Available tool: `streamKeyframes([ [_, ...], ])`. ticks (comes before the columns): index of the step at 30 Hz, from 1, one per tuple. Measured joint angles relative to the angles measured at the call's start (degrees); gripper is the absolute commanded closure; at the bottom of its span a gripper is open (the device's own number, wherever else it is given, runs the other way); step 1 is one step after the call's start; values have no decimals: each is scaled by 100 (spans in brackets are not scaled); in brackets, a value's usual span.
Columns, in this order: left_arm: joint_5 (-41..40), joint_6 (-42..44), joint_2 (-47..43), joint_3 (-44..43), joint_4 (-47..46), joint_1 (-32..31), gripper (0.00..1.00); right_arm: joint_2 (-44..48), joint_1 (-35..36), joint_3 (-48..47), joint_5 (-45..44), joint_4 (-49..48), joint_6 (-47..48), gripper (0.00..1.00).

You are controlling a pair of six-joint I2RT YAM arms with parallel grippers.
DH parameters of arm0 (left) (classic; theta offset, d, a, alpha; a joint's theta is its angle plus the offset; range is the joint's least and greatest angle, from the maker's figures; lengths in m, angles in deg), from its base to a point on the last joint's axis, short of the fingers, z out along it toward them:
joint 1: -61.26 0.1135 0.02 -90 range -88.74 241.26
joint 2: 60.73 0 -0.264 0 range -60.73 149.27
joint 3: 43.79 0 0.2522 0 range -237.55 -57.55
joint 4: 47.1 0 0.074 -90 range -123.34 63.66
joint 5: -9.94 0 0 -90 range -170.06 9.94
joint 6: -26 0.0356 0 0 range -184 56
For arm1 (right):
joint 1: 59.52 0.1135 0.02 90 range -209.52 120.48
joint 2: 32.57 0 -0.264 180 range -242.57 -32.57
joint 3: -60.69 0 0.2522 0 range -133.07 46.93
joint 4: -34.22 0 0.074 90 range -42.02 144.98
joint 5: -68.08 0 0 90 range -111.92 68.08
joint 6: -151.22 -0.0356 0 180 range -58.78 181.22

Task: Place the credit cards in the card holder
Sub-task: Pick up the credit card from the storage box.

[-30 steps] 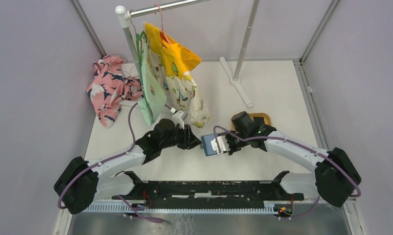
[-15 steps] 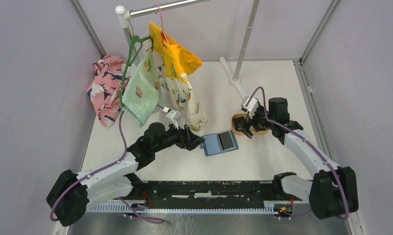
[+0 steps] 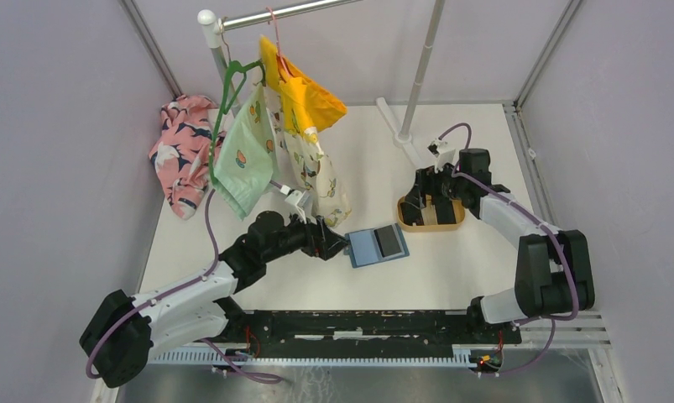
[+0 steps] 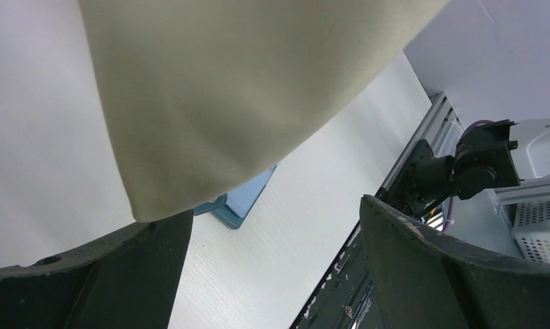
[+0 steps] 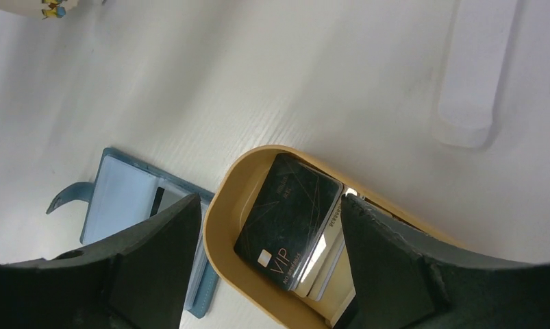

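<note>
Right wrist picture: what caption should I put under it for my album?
Open right tool above a tan tray of dark credit cards, blue card holder lying open nearby.

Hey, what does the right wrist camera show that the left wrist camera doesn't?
Only the right wrist view shows the tan tray holding a stack of credit cards, a black VIP one on top, and the open inside of the card holder with a dark card in a slot. Only the left wrist view shows a pale cloth hanging across most of the frame and a metal rail by the table edge. Both show the blue card holder lying on the white table.
</note>
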Motion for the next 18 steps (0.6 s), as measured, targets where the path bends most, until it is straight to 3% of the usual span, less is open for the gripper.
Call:
streamKeyframes([
  [18, -50, 85, 315, 0, -9, 0, 5, -577, -195, 487, 17, -476, -1200, 36],
])
